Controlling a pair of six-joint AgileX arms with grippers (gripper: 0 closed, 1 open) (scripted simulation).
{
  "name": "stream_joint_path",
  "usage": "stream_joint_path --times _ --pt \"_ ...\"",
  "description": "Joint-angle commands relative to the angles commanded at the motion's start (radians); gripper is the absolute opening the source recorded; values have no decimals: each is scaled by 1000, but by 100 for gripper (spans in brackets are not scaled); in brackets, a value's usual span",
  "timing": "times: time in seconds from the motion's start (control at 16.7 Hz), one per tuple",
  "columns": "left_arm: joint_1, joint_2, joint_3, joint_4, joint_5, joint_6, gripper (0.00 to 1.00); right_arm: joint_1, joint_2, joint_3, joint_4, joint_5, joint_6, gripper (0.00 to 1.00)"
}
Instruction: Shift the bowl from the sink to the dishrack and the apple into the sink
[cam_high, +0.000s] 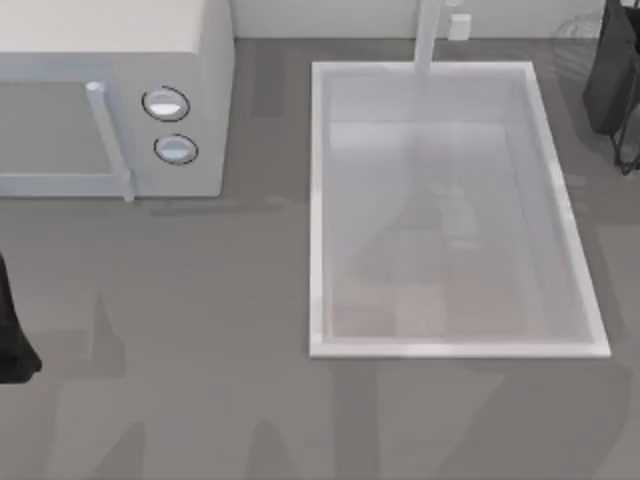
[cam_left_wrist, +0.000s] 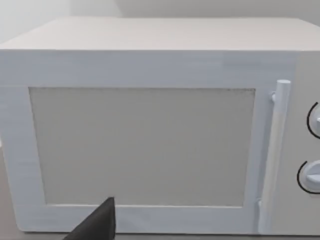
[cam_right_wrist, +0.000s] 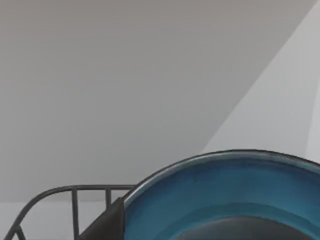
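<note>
While the bowl (cam_right_wrist: 225, 200) hangs by the dishrack (cam_right_wrist: 75, 197): lower level.
Right claw: grip cannot tell.
Sink (cam_high: 320, 200): vacant.

Open sink (cam_high: 450, 215), microwave (cam_high: 110, 100) well left

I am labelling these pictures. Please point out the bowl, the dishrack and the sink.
bowl (cam_right_wrist: 220, 195): right wrist view, blue inner wall.
dishrack (cam_right_wrist: 75, 189): right wrist view, grey top wire.
sink (cam_high: 316, 210): top view, left rim.
</note>
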Motion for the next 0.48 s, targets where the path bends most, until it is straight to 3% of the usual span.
stream_joint_path --times 0.48 --pt "0 0 0 0 0 0 100 16 -87 -47 -39 13 1 100"
